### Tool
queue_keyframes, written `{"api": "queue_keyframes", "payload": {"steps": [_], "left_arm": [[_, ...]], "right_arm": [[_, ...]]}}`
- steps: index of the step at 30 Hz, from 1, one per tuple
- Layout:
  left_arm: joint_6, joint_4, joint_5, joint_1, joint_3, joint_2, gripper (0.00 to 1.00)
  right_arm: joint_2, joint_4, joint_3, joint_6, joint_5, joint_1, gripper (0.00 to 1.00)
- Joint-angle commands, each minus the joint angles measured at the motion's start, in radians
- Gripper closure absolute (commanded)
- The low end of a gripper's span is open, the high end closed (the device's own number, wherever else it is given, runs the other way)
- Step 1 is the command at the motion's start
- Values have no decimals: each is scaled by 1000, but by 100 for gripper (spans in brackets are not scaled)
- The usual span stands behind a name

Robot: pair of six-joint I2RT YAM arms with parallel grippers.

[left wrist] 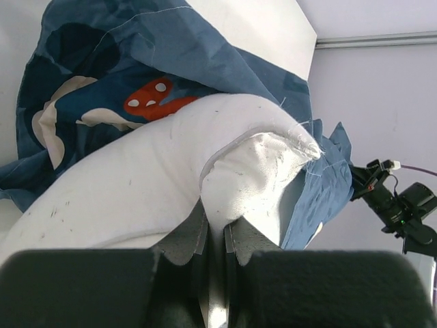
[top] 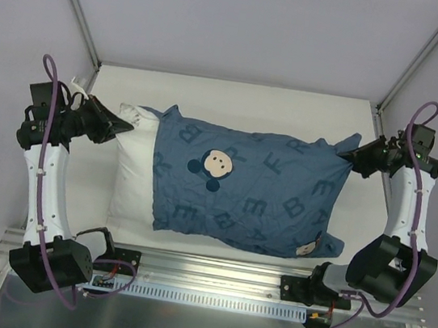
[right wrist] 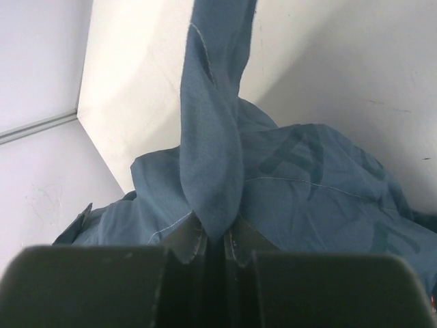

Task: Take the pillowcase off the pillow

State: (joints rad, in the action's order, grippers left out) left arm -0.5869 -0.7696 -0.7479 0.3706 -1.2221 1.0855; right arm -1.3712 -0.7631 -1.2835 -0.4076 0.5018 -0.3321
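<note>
Two arms hold the pillow and its cover from opposite ends.

The pillowcase lies in the middle of the white table and covers most of the pillow; only the left end of the pillow comes out white from the blue cloth. The left gripper has its jaws pressed on the far-left corner of the pillow, and the left wrist view shows this white corner squeezed between the two fingers. The right gripper pinches the far-right corner of the pillowcase, and the blue cloth rises as a twisted fold from its closed jaws. A mouse face is printed on top, and part of another print shows near the front-right corner.
</note>
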Motion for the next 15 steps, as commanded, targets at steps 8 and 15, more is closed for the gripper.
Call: {"api": "queue_keyframes", "payload": {"steps": [8,15], "left_arm": [[1,116,145,93,-51,-53,100],[1,116,142,91,-33,-62,100]], "right_arm": [[153,123,-185,47,-215,-110,99],[147,139,-100,61,-201,-111,99]]}}
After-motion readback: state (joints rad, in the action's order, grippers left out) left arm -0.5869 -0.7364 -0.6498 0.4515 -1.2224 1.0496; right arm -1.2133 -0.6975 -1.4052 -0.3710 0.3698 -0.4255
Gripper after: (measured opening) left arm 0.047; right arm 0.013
